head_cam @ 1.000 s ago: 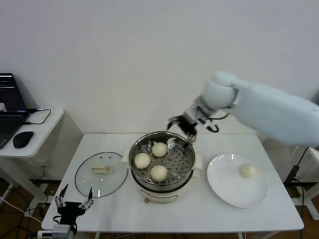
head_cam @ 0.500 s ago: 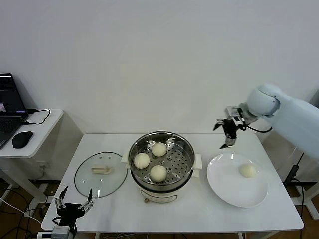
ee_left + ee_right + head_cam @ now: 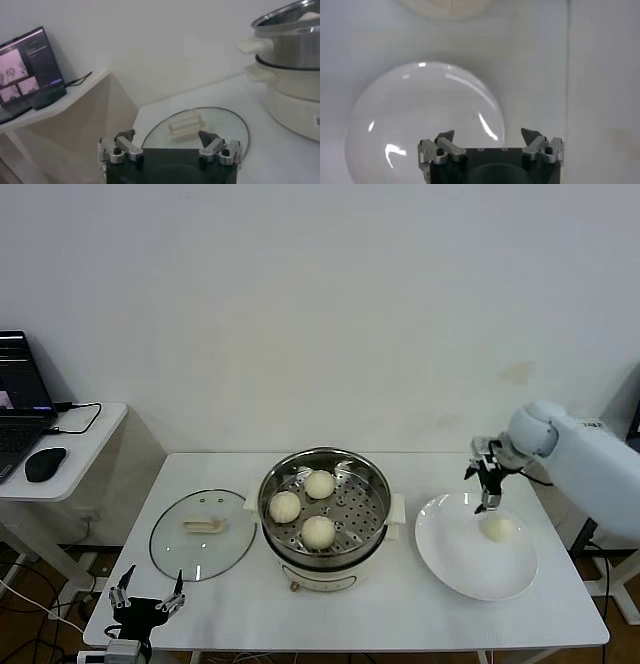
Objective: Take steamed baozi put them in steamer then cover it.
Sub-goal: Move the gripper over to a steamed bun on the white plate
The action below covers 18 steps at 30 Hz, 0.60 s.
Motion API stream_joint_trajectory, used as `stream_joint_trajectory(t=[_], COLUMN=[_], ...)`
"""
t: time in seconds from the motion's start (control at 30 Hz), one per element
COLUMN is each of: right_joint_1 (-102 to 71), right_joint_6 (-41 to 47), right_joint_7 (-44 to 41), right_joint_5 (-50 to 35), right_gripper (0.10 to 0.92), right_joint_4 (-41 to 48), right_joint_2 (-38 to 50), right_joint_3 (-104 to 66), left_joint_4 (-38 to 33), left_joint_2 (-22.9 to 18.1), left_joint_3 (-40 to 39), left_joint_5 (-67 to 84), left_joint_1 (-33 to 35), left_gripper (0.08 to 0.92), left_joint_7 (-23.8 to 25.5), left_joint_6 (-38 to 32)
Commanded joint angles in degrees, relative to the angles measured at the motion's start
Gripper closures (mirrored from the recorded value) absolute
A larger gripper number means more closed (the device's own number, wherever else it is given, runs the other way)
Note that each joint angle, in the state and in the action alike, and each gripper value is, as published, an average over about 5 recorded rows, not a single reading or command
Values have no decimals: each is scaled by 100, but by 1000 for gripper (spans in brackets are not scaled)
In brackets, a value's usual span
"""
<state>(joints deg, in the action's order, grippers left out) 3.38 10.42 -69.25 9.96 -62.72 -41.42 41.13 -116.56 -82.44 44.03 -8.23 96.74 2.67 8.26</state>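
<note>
The steel steamer (image 3: 352,506) stands mid-table with three steamed baozi (image 3: 319,484) on its perforated tray. A fourth baozi (image 3: 498,527) lies on the white plate (image 3: 455,556) to the right. My right gripper (image 3: 486,500) hangs open well above the plate's far edge, still higher than that baozi, with nothing between its fingers. In the right wrist view the gripper (image 3: 488,133) is over the plate (image 3: 420,120), and the baozi is out of view. The glass cover (image 3: 203,534) lies flat left of the steamer. My left gripper (image 3: 152,579) hangs open at the table's front left, facing the cover (image 3: 195,125).
A side desk with a laptop (image 3: 18,399) and mouse (image 3: 45,464) stands left of the table. In the left wrist view the steamer (image 3: 292,75) rises just beyond the cover, and the laptop (image 3: 30,65) is farther off. A wall lies close behind the table.
My right arm swung from the steamer's back rim to the right and came down over the plate, still well above the last baozi. The left arm has sunk slightly.
</note>
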Motion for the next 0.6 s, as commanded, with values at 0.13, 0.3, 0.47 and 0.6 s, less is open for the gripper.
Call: stream_joint_trajectory(t=[0.13,0.3,0.47,0.6], right_joint_1=[-652,-721,-755,-768], right_joint_6=[-859,-1043,-1102,-1118], right_joint_7=[-81,-86,-36,58], right_joint_5=[761,900,1024,1076], right_gripper=[203,203,203,203], right_joint_4=[1186,1384,1512,1560], right_joint_2=[-300,-343,-385,-409], right_joint_3=[-571,-714,-810,-832], left_joint_4=[129,168,189,208], left_joint_2=[-11,-7,-3,-1], left_joint_3=[-24,-40,-43,-40], left_joint_5=[-41,-58,-71,-77], left_joint_1=[-17,-27,-39,-56], left_gripper=[177,177,177,177], left_joint_7=[6,7,10,13], left_joint_6=[-2,-6,-4,-1])
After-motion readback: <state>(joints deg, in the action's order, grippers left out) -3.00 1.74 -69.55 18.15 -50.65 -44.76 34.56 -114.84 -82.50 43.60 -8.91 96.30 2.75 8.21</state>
